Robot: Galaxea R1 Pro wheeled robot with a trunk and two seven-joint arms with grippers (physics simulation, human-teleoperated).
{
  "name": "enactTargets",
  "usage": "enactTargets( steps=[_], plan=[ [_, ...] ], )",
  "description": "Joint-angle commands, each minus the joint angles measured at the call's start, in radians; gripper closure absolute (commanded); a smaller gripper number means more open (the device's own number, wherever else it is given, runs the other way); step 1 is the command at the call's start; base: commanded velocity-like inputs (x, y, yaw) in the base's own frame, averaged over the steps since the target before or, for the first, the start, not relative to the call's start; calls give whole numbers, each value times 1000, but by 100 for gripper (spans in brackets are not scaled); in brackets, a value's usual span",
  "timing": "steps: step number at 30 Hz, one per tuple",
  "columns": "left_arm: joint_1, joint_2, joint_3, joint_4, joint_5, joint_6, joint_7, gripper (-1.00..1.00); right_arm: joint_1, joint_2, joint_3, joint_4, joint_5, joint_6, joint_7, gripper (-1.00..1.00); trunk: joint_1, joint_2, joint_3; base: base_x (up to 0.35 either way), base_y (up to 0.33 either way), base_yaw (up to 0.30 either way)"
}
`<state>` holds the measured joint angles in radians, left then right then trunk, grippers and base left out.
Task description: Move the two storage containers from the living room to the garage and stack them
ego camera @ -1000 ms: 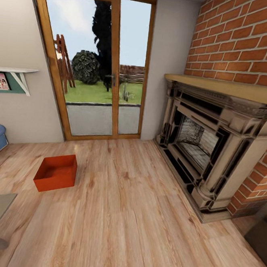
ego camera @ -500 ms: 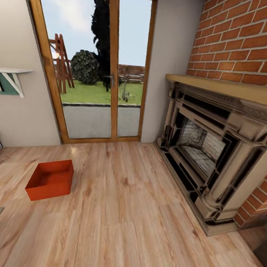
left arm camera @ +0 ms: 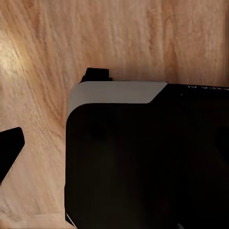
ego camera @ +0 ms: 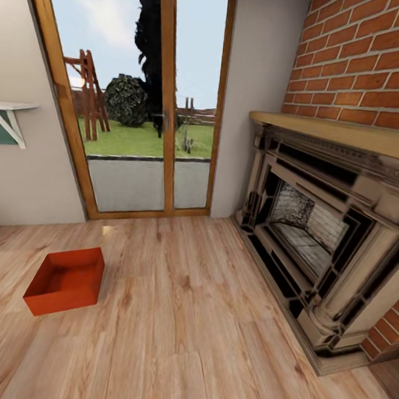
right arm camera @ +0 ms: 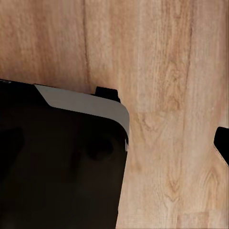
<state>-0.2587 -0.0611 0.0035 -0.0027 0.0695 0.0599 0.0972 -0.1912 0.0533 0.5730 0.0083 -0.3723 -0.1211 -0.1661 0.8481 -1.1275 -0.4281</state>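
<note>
Light wood-plank floor [ego camera: 201, 320] of the living room runs to a glass door [ego camera: 142, 97] and brick fireplace [ego camera: 323, 234]; one orange-red storage container [ego camera: 65, 280] sits at left. Both wrist views show planks and the robot's dark body [left arm camera: 143, 162]; finger state cannot be told.

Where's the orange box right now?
In the head view, the orange box sits on the wood floor at the lower left, in front of the glass door.
</note>
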Motion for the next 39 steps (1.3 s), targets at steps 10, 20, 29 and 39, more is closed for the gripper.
enactTargets(
  steps=[10, 20, 29, 39],
  plan=[
    [-1, 0, 0, 0, 7, 3, 3, -100, -1, 0, 8, 1, -8, -3, -2, -100, 1, 0, -1, 322, 0, 0],
    [-1, 0, 0, 0, 7, 3, 3, -100, -1, 0, 8, 1, -8, -3, -2, -100, 1, 0, -1, 322, 0, 0],
    [-1, 0, 0, 0, 7, 3, 3, -100, -1, 0, 8, 1, -8, -2, -2, -100, 1, 0, -1, 322, 0, 0],
    [-1, 0, 0, 0, 7, 3, 3, -100, -1, 1, 8, 1, -8, -3, -1, -100, 1, 0, -1, 322, 0, 0]
  ],
)
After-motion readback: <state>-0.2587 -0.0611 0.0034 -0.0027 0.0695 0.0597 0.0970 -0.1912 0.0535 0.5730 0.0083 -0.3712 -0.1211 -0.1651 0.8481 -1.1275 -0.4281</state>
